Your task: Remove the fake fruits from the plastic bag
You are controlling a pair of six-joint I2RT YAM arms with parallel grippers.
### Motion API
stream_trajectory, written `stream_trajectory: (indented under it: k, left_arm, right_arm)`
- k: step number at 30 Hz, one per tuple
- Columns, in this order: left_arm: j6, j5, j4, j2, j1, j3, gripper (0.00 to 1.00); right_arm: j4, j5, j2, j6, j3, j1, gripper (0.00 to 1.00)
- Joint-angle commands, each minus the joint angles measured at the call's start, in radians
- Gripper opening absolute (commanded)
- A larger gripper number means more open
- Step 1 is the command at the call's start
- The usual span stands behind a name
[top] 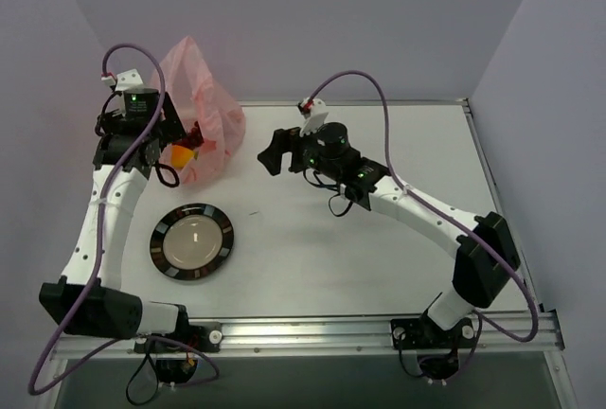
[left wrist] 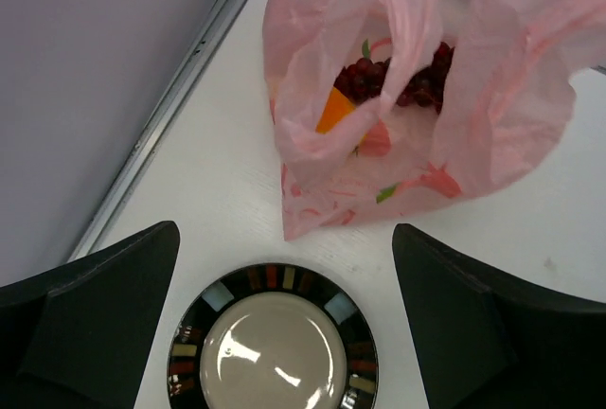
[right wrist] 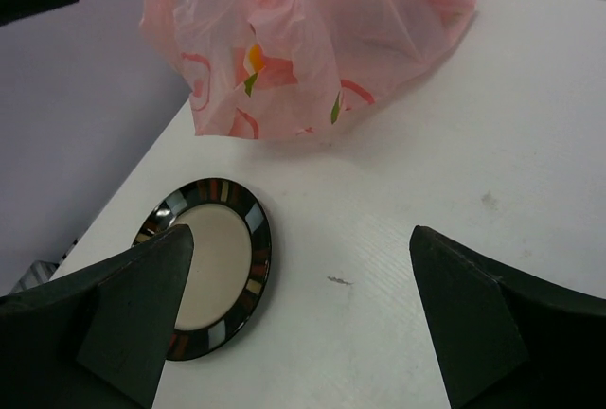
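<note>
Walls: plain pale lilac panels close in the back and both sides.
Bench (top: 360, 229): a white top with a metal rail along its near edge, where both arm bases are bolted.
Right arm (top: 436, 220): it reaches from the near right corner across to the middle of the bench, with a purple cable arching over it.
Left arm (top: 109, 220): it rises along the left side towards the far left corner.
Plastic bag (top: 204, 115): thin, crinkled pink film with red print, heaped at the far left of the bench, its mouth gaping towards the left arm.
Plate (top: 159, 239): round, with a dark striped rim and a cream centre. It lies flat just on the near side of the bag, apart from it.
Left claw (left wrist: 286, 229): fingers spread wide with nothing between them, poised by the bag's mouth above the gap between bag and plate.
Right claw (right wrist: 303, 234): fingers wide apart and empty, aimed at the bag from its right side, clear of it.
Fake fruits (left wrist: 379, 87): all that I can see of them sits inside the bag.
Grape bunch (left wrist: 374, 78): dark red, deepest in the opening.
Mango (left wrist: 336, 111): an orange tip touching the grapes.
Peach: I cannot pick it out through the film.
</note>
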Motion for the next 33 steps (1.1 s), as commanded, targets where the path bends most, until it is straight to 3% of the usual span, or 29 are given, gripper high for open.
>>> stream_trajectory:
  k: [1,5,10,14,22,23,24,25,26,27,28,33]
  left_arm:
    - [0.047,0.093,0.035,0.115,0.074,0.128,0.94]
    - [0.072,0.094,0.053,0.235,0.104,0.194,0.94]
    - [0.079,0.198,0.087,0.368,0.175,0.266,0.94]
    - [0.078,0.238,0.09,0.465,0.21,0.343,0.94]
    - [0.098,0.302,0.139,0.638,0.238,0.449,0.93]
    - [0.093,0.311,0.151,0.65,0.238,0.449,0.7]
    - [0.092,0.319,0.162,0.652,0.24,0.446,0.53]
    - [0.089,0.327,0.173,0.65,0.24,0.443,0.35]
    - [0.082,0.333,0.182,0.641,0.24,0.441,0.06]
    - [0.076,0.342,0.182,0.629,0.24,0.438,0.03]
    - [0.072,0.356,0.188,0.615,0.24,0.429,0.03]
    - [0.024,0.457,0.256,0.476,0.24,0.437,0.02]
  right_arm:
    - [0.021,0.002,0.121,-0.043,0.148,0.025,0.94]
    - [0.005,-0.004,0.298,-0.074,0.327,0.028,0.97]
    - [-0.013,-0.085,0.575,-0.095,0.582,0.028,0.99]
    - [-0.019,-0.148,0.761,-0.091,0.86,0.031,1.0]
    - [0.014,0.027,1.123,-0.08,1.314,0.033,1.0]
    - [0.097,0.033,1.146,-0.07,1.331,0.033,0.96]
    - [0.137,0.027,1.18,-0.048,1.351,0.033,0.89]
    - [0.168,0.019,1.189,-0.011,1.36,0.033,0.51]
    - [0.208,0.016,1.19,0.004,1.363,0.034,0.26]
    - [0.225,0.016,1.161,0.009,1.355,0.039,0.09]
    - [0.24,0.015,1.133,-0.017,1.308,0.056,0.0]
    - [0.292,0.044,0.876,-0.123,1.096,0.11,0.0]
